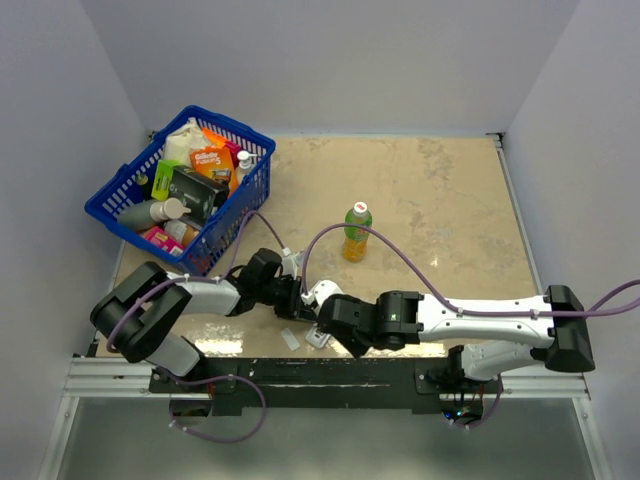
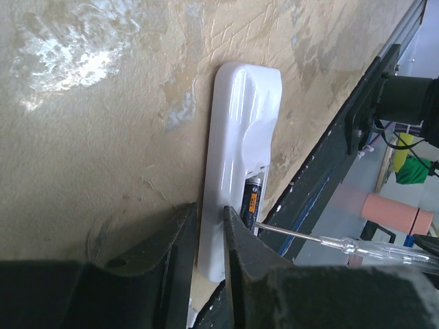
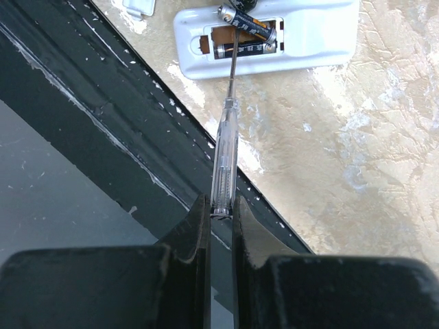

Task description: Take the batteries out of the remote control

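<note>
Batteries (image 3: 247, 26) lie top centre, one tilted up; right gripper (image 3: 219, 205), pinching the screwdriver (image 3: 223, 151), should lever slowly under it.

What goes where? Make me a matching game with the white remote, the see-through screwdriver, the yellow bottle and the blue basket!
1 white plastic remote control
2 clear-handled screwdriver
3 yellow white-capped bottle
4 blue plastic basket

A full of packages
B batteries showing
C standing upright, alone
D in the right gripper

Pairs: 1-B, 2-D, 3-C, 4-A
</note>
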{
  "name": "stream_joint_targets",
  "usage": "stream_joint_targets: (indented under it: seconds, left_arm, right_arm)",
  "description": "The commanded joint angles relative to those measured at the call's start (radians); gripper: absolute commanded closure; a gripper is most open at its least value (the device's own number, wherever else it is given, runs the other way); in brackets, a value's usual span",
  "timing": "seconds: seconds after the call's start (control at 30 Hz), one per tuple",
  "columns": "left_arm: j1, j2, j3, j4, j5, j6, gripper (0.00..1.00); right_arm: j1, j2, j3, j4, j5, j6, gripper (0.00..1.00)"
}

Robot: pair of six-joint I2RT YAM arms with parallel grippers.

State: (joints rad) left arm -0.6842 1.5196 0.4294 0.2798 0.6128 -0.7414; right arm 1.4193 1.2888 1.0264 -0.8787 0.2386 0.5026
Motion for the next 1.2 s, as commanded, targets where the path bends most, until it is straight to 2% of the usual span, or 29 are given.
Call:
stream_joint_targets:
  seconds: [0.0,0.57,0.77,1.17]
  left_arm:
    - [-0.003,-0.038,0.031,-0.05,-0.045,0.017,0.73]
    - [0.009,-0.088,0.092,-0.182,-0.137,0.071,0.7]
    - [0.012,-0.127,0.118,-0.263,-0.234,0.105,0.69]
    - [0.025,-0.148,0.144,-0.327,-0.277,0.129,0.67]
  right_arm:
    - [-0.005,0.006,0.011,0.038,0.025,-0.019,1.0]
    - [-0.029,0.021,0.06,-0.019,0.093,-0.029,1.0]
    - [-0.034,0.027,0.067,-0.008,0.088,-0.038,1.0]
    - [-0.036,0.033,0.083,0.001,0.059,-0.038,1.0]
